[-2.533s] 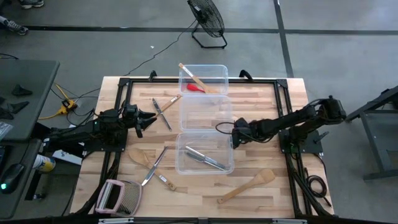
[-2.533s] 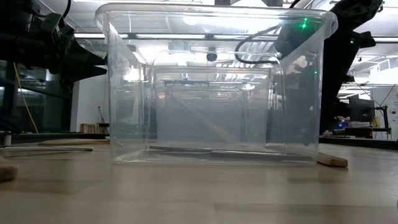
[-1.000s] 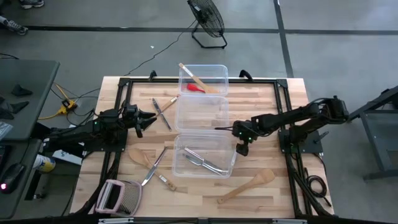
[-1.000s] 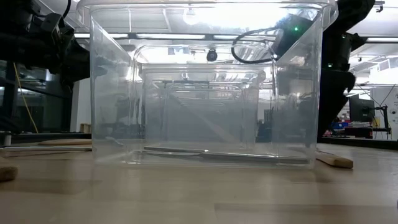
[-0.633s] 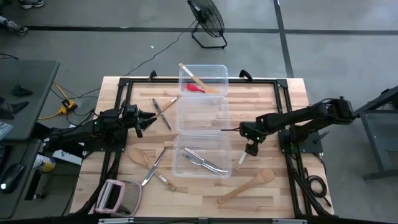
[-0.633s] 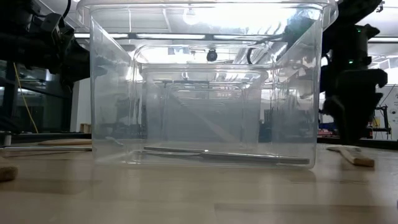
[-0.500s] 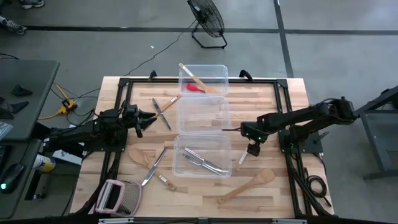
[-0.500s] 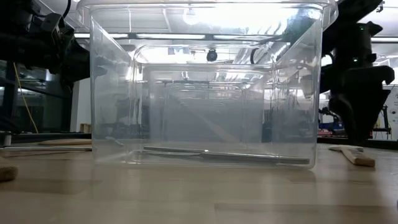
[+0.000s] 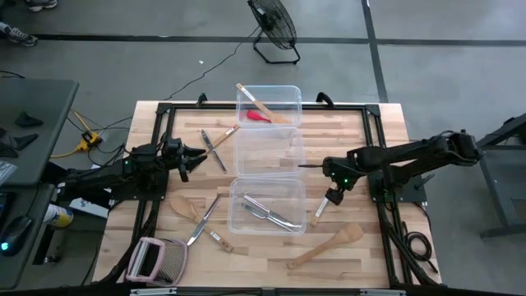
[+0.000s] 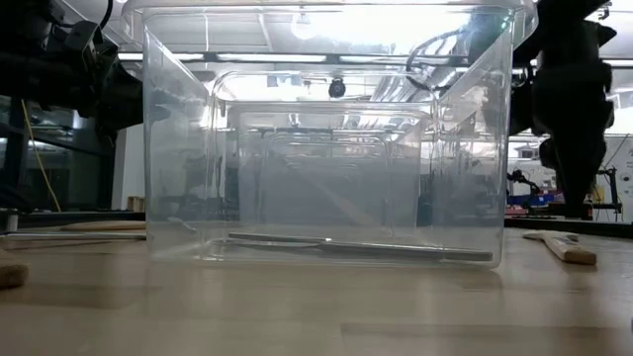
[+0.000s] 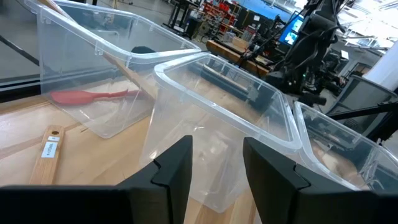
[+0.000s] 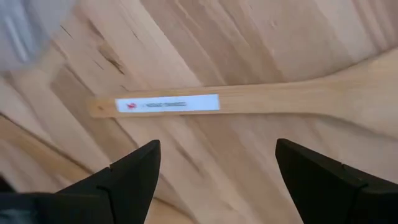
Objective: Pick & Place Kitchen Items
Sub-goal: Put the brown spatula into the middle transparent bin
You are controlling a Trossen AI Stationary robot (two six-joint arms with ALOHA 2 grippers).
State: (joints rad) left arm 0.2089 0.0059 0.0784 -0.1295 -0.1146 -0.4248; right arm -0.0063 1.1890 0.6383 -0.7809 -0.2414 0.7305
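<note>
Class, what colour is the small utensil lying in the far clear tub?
Red: the small red utensil lies in the far clear plastic tub, clearest in the left wrist view.

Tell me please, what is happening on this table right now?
A two-armed robot is sorting kitchen utensils into clear tubs. The right gripper is open and hangs above a small wooden utensil that lies on the table beside the nearest tub, not yet grasped. That tub holds metal cutlery; the farthest tub holds a red utensil and a wooden one. The left gripper waits at the left side, holding nothing. More spoons and cutlery lie loose on the table.
</note>
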